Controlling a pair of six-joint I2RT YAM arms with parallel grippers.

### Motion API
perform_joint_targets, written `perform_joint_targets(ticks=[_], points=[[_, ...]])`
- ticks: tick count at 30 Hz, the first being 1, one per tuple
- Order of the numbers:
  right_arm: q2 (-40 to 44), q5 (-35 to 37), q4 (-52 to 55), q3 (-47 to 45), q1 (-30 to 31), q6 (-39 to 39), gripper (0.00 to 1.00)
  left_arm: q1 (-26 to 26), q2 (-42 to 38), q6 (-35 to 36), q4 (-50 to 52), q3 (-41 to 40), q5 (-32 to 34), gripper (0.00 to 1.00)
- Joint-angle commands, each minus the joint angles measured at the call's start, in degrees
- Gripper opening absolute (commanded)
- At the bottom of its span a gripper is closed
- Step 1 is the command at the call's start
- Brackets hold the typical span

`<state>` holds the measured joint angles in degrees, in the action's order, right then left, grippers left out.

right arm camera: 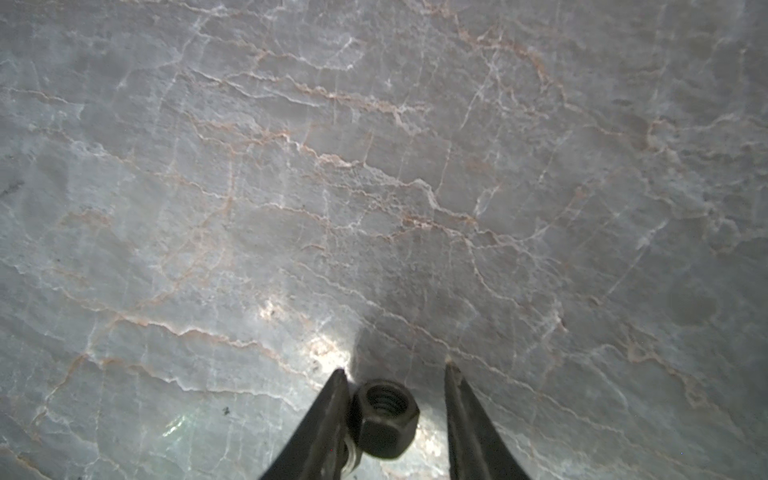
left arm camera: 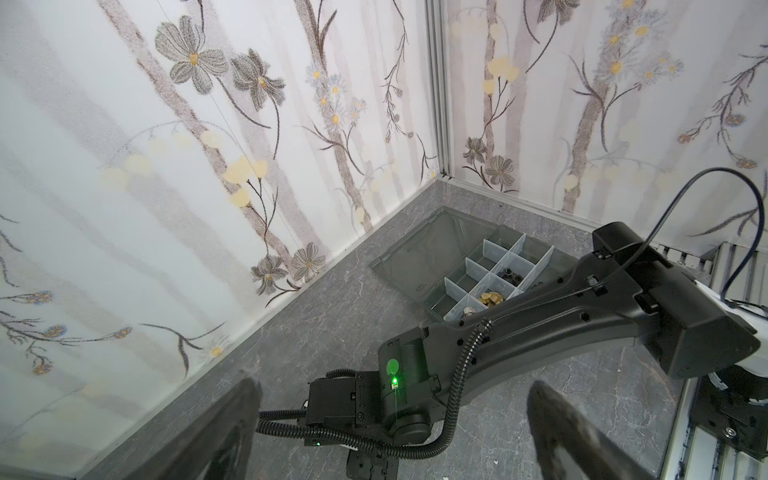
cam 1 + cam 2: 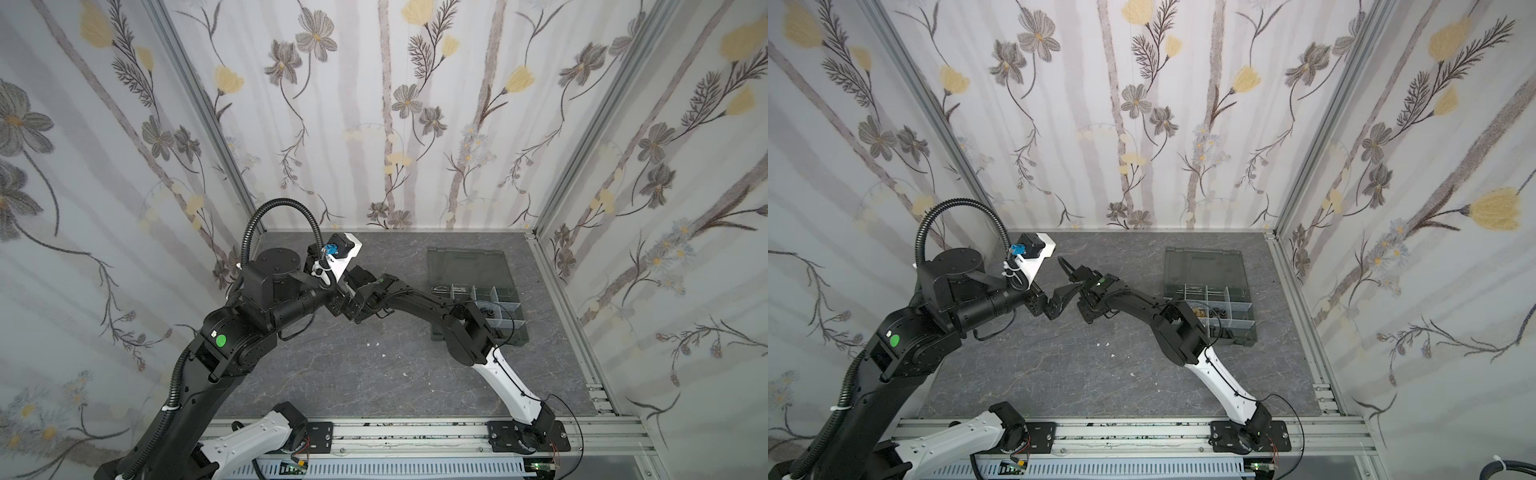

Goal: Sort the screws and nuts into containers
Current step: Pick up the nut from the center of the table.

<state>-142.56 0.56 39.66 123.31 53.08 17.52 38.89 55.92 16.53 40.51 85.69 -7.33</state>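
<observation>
A black nut (image 1: 384, 419) lies on the grey marble table between the fingers of my right gripper (image 1: 394, 368). It touches one finger, and a gap shows between it and the other finger. A sliver of shiny metal peeks out behind the touching finger. In a top view my right gripper (image 3: 1089, 316) points down at the table's left middle. My left gripper (image 2: 392, 384) hovers just beside it, open and empty. The containers (image 2: 469, 266) sit at the back right with the lid laid open. They hold brass nuts (image 2: 490, 298) and black nuts (image 2: 511, 276). No screws can be made out.
The grey organizer box (image 3: 469, 259) lies near the right wall, and my right arm partly crosses over it. A few white specks (image 3: 376, 344) dot the table. An aluminium rail (image 3: 415, 432) runs along the front edge. Floral walls close in on three sides.
</observation>
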Motion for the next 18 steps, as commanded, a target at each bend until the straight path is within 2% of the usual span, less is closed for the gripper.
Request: perform_joint_targets(ticks=[1, 18], points=[[-0.1, 0.2, 0.2, 0.3, 0.1, 0.8, 0.36, -0.1, -0.2, 0.8, -1.6, -0.2, 0.1, 1.0], [-0.2, 1.4, 2.0, 0.3, 0.2, 0.5, 0.22, 0.0, -1.6, 1.3, -1.5, -0.7, 2.6, 1.0]])
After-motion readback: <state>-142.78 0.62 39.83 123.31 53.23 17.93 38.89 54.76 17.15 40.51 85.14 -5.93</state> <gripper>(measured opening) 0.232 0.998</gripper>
